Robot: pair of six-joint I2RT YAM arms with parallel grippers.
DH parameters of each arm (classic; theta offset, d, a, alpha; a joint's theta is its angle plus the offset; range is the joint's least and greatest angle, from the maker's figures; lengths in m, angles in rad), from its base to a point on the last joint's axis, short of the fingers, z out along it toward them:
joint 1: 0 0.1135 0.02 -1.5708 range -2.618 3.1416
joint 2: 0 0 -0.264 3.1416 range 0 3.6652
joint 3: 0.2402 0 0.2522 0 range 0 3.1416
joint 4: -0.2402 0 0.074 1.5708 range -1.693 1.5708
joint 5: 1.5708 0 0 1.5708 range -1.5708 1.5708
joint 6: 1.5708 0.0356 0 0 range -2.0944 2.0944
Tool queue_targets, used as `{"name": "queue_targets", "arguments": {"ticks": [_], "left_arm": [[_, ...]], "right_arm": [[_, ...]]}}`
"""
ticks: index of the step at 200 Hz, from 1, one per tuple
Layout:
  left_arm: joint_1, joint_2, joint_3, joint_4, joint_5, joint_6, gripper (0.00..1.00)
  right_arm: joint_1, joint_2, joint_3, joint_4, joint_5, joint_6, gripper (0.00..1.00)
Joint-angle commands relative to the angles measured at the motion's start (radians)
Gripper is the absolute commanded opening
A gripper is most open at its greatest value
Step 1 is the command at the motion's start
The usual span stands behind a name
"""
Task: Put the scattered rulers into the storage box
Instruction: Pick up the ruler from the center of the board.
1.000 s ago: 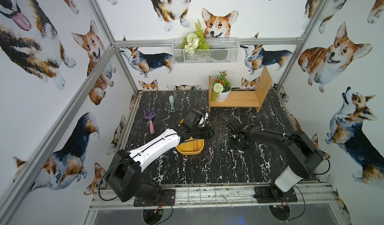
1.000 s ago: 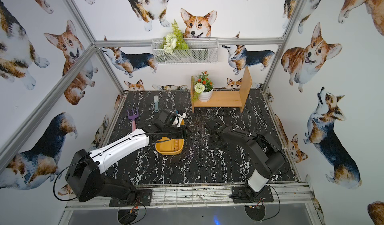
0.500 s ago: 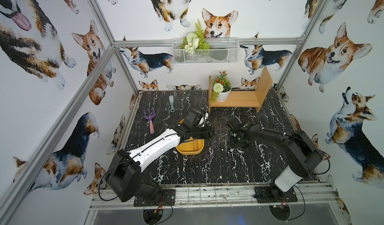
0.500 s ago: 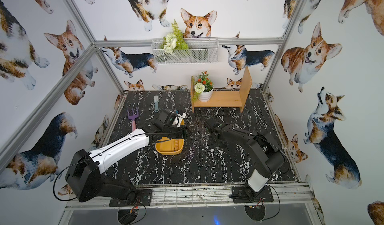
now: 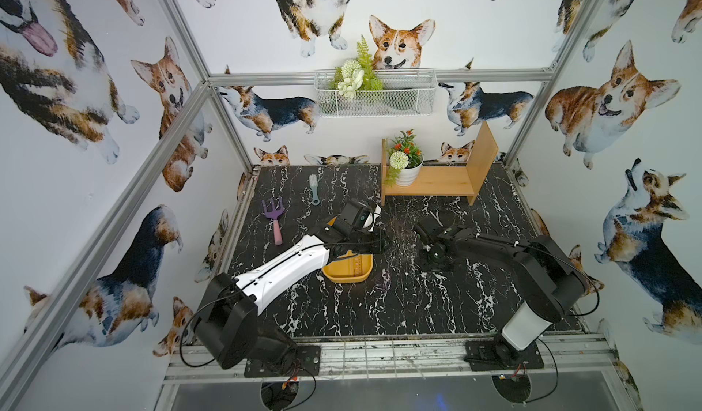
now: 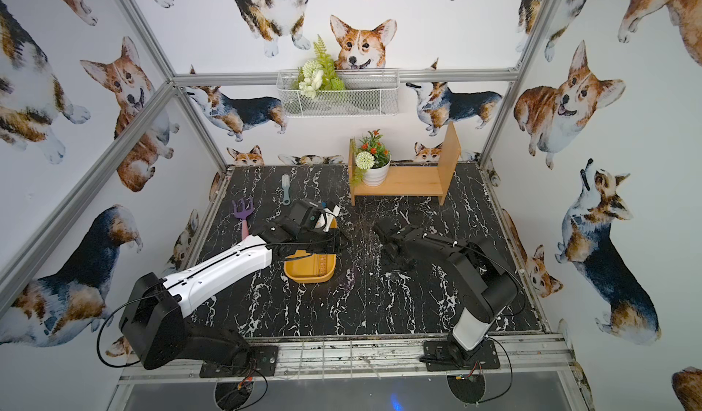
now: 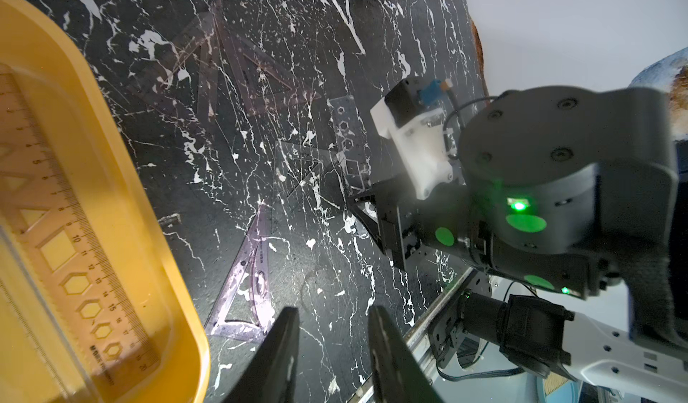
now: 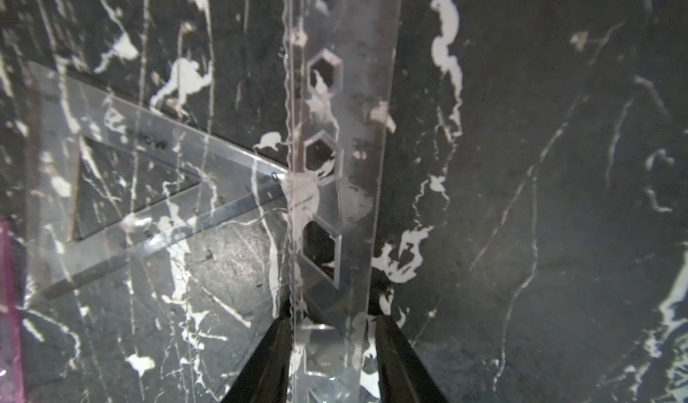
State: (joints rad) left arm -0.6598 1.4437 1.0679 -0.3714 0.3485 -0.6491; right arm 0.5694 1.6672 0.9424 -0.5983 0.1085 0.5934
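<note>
The yellow-orange storage box (image 5: 343, 279) (image 6: 307, 279) (image 7: 123, 181) lies mid-table with clear rulers (image 5: 357, 266) (image 7: 70, 248) flat inside it. My left gripper (image 5: 381, 244) (image 7: 333, 311) hovers just past the box's right side, open and empty. Several rulers lie on the black marble: a pink set square (image 7: 242, 282), a clear set square (image 7: 301, 166) (image 8: 149, 181) and brownish set squares (image 7: 223, 66). A clear straight ruler with hexagon cut-outs (image 8: 353, 121) (image 7: 350, 148) overlaps the clear set square. My right gripper (image 5: 419, 230) (image 8: 329, 319) is down on it, fingers against its two long edges.
A purple toy fork (image 5: 274, 219) and a pale blue brush (image 5: 313, 188) lie at the back left. A wooden shelf (image 5: 437, 181) with a potted plant (image 5: 406, 169) stands at the back. A wire basket (image 5: 376, 97) hangs on the wall.
The right gripper's jaws have narrowed a little onto the straight ruler. Both arms have stayed almost where they were.
</note>
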Motion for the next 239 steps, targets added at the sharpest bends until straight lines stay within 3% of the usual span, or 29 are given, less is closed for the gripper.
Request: {"name": "queue_targets", "arguments": {"ticks": [1,40,95,177,239], "left_arm": [[0.000,-0.005,-0.004,0.012,0.000,0.007,0.37],[0.000,-0.005,-0.006,0.011,-0.003,0.008,0.37],[0.000,0.000,-0.007,0.015,-0.003,0.008,0.37],[0.001,0.001,0.000,0.014,-0.001,0.008,0.37],[0.001,0.001,0.003,0.014,0.000,0.008,0.37]], "right_arm": [[0.002,0.026,-0.017,0.002,-0.009,0.000,0.42],[0.003,0.039,-0.027,0.013,-0.015,0.002,0.37],[0.001,0.031,-0.038,0.020,-0.026,0.007,0.20],[0.002,-0.047,0.019,-0.051,0.016,0.009,0.38],[-0.007,-0.055,0.034,-0.064,0.019,0.002,0.41]]}}
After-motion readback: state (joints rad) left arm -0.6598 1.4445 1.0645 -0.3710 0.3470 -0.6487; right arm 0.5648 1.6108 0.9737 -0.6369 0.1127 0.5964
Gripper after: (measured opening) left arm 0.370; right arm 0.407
